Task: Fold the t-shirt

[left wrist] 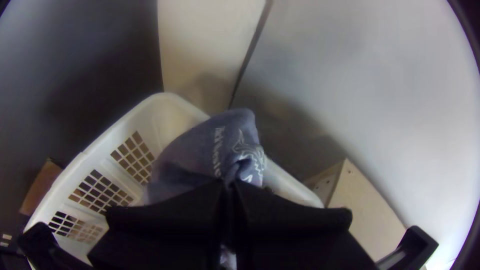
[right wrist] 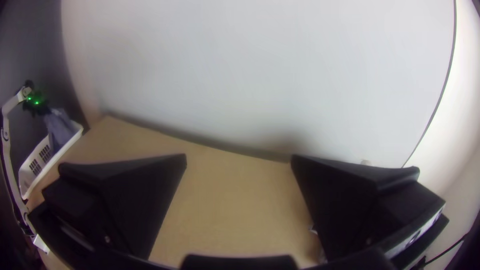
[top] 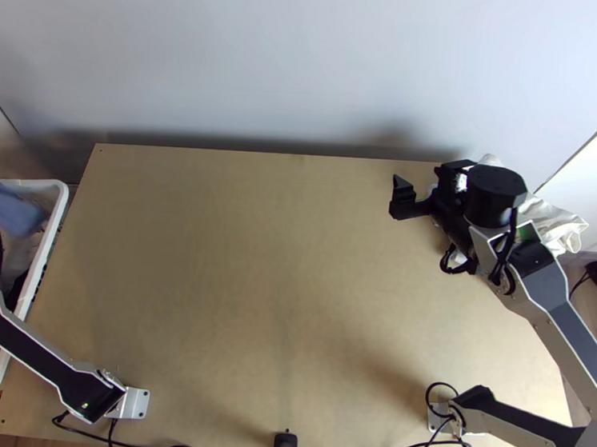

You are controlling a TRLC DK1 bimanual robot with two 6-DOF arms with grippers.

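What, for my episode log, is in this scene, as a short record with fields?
Left hand: shut on the blue-grey cloth, above the basket
Blue-grey cloth: bunched where gripped, white print showing
Basket: white, latticed, beside the table's left edge
Right hand: open, near the table's far right corner
White cloth: bunched by that corner, partly hidden

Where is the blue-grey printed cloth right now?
In the left wrist view, the blue-grey printed cloth hangs from the left gripper's closed fingers, over the white plastic basket.
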